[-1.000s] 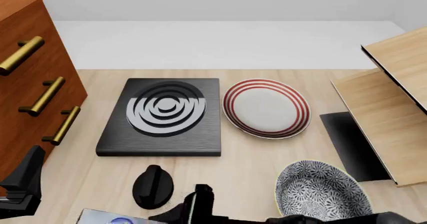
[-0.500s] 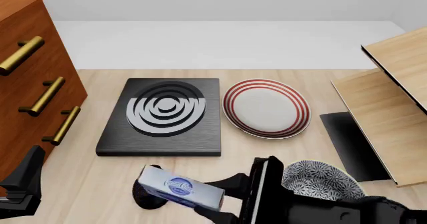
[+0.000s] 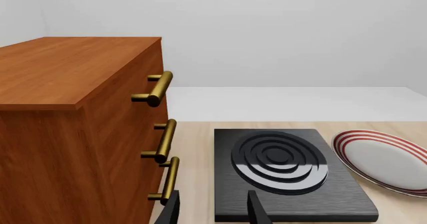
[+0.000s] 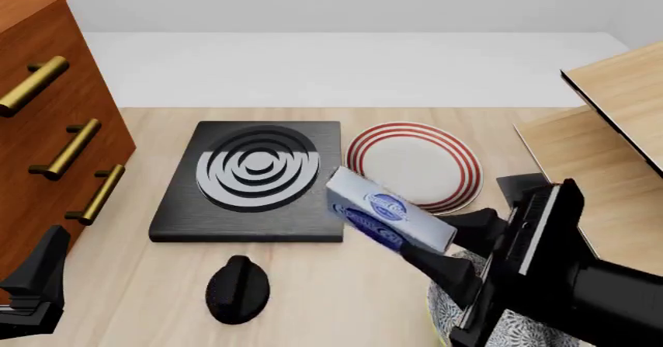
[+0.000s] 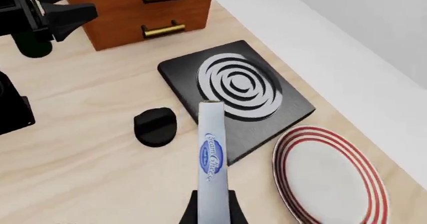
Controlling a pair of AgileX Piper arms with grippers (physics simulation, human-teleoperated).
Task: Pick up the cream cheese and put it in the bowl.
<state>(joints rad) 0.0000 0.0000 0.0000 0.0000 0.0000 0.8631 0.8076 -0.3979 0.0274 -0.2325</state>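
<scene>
On my counter (image 4: pixel 124 285) I count one wooden drawer cabinet (image 4: pixel 42 114) with three brass handles, one black burner plate (image 4: pixel 254 180), one red-ringed plate (image 4: pixel 414 167), one patterned bowl (image 4: pixel 448 294), one black knob (image 4: pixel 237 289). My right gripper (image 4: pixel 440 250) has its jaws clamped on the single cream cheese (image 4: pixel 386 211), lifted above the counter between burner plate and bowl. Left gripper (image 3: pixel 212 209): jaws apart, empty.

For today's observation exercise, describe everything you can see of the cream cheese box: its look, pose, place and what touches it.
The cream cheese is a small rectangular box, pale grey-white with a blue oval logo. It looks like printed card. It is lifted off the table and tilted, held at one end by the right gripper, with its free end pointing toward the black burner plate. In the front view it overlaps the red-ringed plate. Nothing else touches it.
</scene>
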